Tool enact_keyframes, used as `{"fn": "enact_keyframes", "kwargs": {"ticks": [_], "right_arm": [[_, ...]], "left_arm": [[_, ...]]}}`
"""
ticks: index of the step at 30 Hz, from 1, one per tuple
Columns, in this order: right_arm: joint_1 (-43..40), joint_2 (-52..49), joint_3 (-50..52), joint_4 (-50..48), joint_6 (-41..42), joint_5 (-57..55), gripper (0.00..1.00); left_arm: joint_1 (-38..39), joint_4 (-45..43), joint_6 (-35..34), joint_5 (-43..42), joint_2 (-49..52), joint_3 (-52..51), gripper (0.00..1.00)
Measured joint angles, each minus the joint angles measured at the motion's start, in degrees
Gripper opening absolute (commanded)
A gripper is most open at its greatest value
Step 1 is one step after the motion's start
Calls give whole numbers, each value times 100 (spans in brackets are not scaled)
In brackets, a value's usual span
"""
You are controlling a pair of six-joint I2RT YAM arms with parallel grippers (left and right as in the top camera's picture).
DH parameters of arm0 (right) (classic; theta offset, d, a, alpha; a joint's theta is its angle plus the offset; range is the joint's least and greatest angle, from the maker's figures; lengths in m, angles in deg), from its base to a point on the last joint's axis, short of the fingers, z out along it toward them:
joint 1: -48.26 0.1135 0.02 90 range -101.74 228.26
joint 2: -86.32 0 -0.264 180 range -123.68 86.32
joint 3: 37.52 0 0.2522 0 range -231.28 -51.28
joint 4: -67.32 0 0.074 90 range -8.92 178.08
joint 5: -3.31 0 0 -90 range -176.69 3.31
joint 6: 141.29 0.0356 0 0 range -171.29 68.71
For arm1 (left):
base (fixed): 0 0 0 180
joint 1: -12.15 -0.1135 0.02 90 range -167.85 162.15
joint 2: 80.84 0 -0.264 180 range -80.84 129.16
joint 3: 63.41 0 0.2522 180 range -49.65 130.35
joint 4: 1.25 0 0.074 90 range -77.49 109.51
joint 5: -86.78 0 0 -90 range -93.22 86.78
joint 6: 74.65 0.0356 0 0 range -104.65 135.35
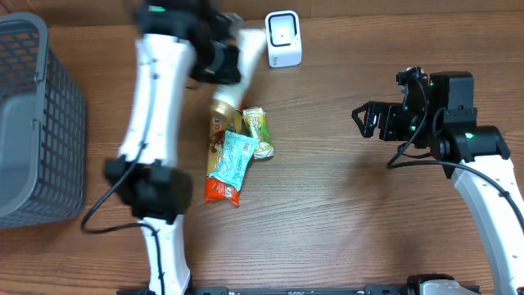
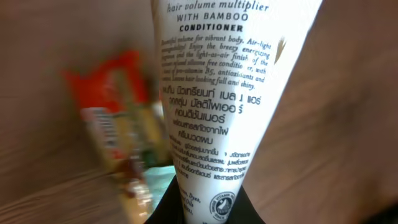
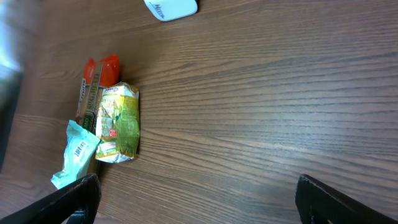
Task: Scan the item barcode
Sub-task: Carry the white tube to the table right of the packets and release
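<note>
My left gripper [image 1: 214, 61] is shut on a white conditioner tube [image 1: 244, 51] and holds it above the table, just left of the white scanner [image 1: 283, 38]. The tube's tan cap end [image 1: 223, 102] points toward the pile of snacks. In the left wrist view the tube [image 2: 217, 93] fills the middle, printed text facing the camera, with black fingers [image 2: 163, 208] on either side of its narrow end. No barcode shows on that face. My right gripper [image 1: 366, 120] hangs open at the right, nothing between its fingers [image 3: 68, 202].
A pile of snack packets lies mid-table: a teal one [image 1: 232, 158], a green one [image 1: 257, 131] and an orange-red one [image 1: 221, 190]. A grey mesh basket [image 1: 33, 123] stands at the far left. The scanner [image 3: 171, 7] also shows in the right wrist view.
</note>
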Motion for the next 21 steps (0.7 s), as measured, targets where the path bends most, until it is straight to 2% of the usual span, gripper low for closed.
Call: {"fn": "enact_keyframes", "kwargs": {"ticks": [6,12,13,14,15,16,21], "right_arm": [[0,0,0,66,2,0,100],[0,0,0,87,7,0,100],[0,0,0,85,2,0,100],[0,0,0,87,2,2,100],[2,0,0,90,2,2,100],[0,0,0,87,4,0,100],[0,0,0,114,2,0,100]], "left_arm": [[1071,-898,-717,-146,170,-1322,4],[1729,-1956,-1904,-284,177,-2371,5],[1799,-2068,-2151,-295,177,-2511,8],[1851,-2138,-2409,-302,177,-2621,33],[1895,-2199,-2680,-302,177,-2710,75],[1930,-2262,-2938,-321,177,-2787,100],[1943,-2406,-3646,-387,177,-2833,99]]}}
